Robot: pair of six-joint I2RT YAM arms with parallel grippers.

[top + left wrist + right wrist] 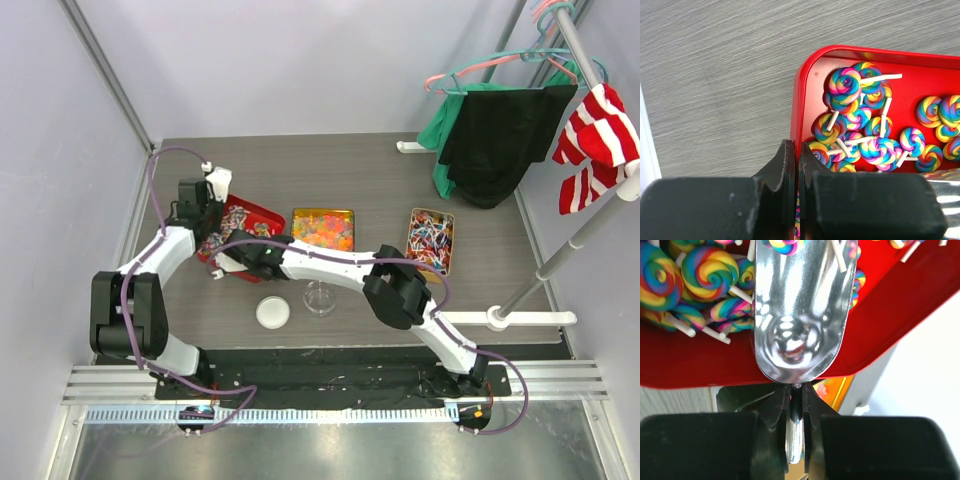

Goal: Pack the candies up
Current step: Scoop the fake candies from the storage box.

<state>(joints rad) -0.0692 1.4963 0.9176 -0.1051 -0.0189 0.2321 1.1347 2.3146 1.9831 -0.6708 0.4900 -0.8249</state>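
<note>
Spill hazard, scooping stage.
Right end effector [796,390] grasps shiny steel scoop [800,315]; left end effector [796,150] clenched on red metal tray [799,100] rim; rainbow-swirl stick candies [845,85] inside, tangled, may tumble onto grey wood-grain table [715,75].

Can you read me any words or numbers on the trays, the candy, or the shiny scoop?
No readable text anywhere in these pictures.
red tray: plain, no writing.
metal scoop: only reflections, no stamp seen.
swirl lollipops: coloured stripes, no letters.
yellow tray and right-hand tray: too small in the top view to tell.
</note>
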